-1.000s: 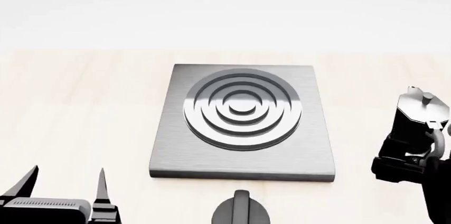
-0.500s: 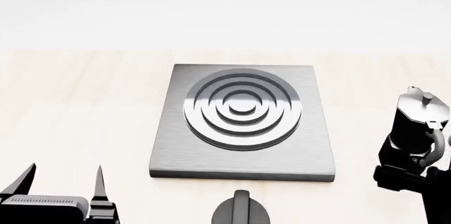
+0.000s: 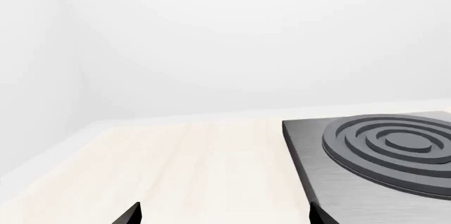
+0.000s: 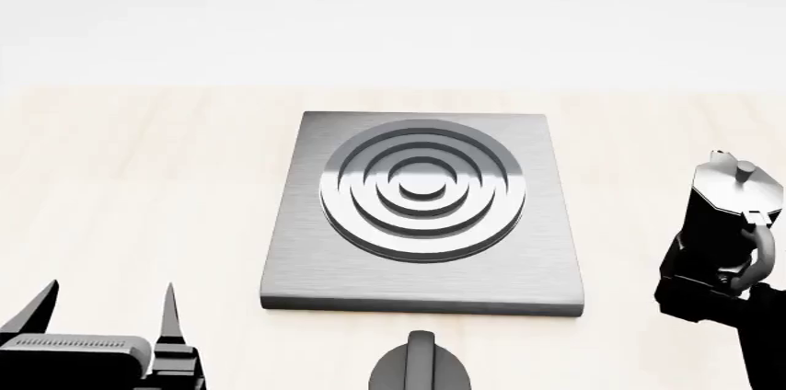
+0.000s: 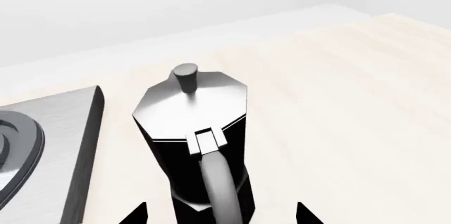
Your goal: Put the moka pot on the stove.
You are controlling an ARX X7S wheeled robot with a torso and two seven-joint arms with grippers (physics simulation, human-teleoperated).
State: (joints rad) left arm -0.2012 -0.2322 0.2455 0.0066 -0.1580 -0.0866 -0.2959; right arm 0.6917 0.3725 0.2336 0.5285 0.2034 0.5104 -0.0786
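Note:
The moka pot (image 4: 727,199) stands upright on the wooden counter just right of the stove (image 4: 418,206), apart from it. It is glossy black with a silvery lid, a round knob and a curved handle (image 5: 219,182). My right gripper (image 4: 702,275) sits low in front of the pot on its handle side. In the right wrist view the right gripper (image 5: 219,216) is open, its two fingertips (image 5: 135,215) spread wide on either side of the pot's lower body without touching it. My left gripper (image 4: 109,303) is open near the counter's front left, and the left gripper (image 3: 222,217) holds nothing.
A squat black round knob (image 4: 421,367) sits in front of the stove's near edge. The stove's raised ring burner (image 3: 394,147) lies well away from the left gripper. Pale wooden counter (image 4: 147,188) runs to the left, with a white wall behind it.
The left gripper has drifted slightly to the left. The right gripper has shifted a little in front of the pot. The moka pot has not moved.

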